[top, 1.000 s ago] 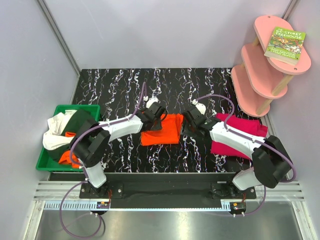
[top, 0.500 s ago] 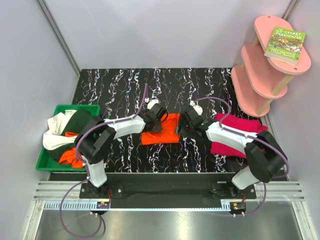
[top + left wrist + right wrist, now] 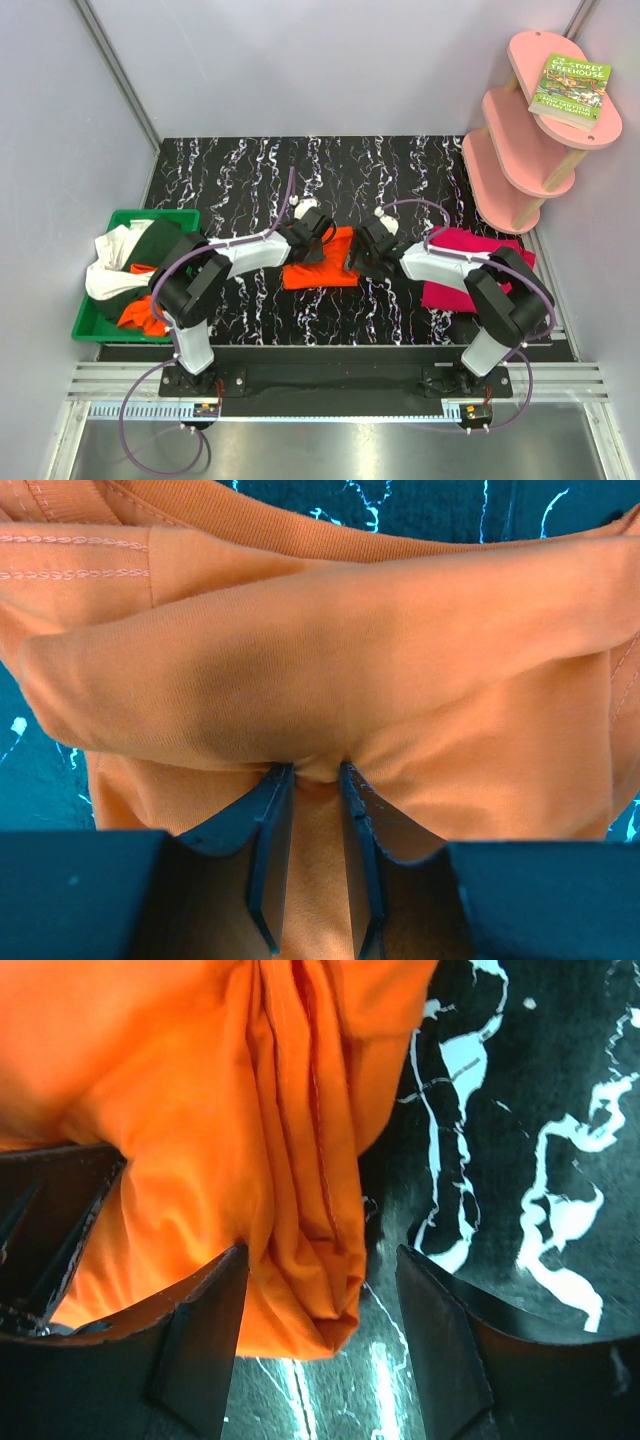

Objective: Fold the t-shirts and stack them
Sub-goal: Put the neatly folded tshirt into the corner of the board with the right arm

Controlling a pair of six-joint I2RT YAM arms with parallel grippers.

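From above, the orange shirt [image 3: 325, 265] is lying folded on the black marbled table [image 3: 240, 175], between the two arms. The left gripper [image 3: 311, 232] is sitting over its left edge, and the right gripper [image 3: 366, 252] is reaching in at its right edge. The pink shirt [image 3: 448, 296] is lying folded further right, partly under the right arm. A green bin [image 3: 178, 214] at the left is holding the other shirts [image 3: 108, 272] (white, dark green and orange, all crumpled).

In the left wrist view, the left gripper [image 3: 312, 770] is pinching a raised fold of the orange shirt [image 3: 330, 650], its fingers [image 3: 268, 825] nearly together with cloth squeezed between them.

In the right wrist view, the right gripper [image 3: 320, 1260] is standing with its jaws wide apart, holding nothing and straddling the bunched edge of the orange shirt [image 3: 200, 1110]. One finger is touching the cloth, and the other is hanging over bare table [image 3: 520, 1110], apart from the shirt.
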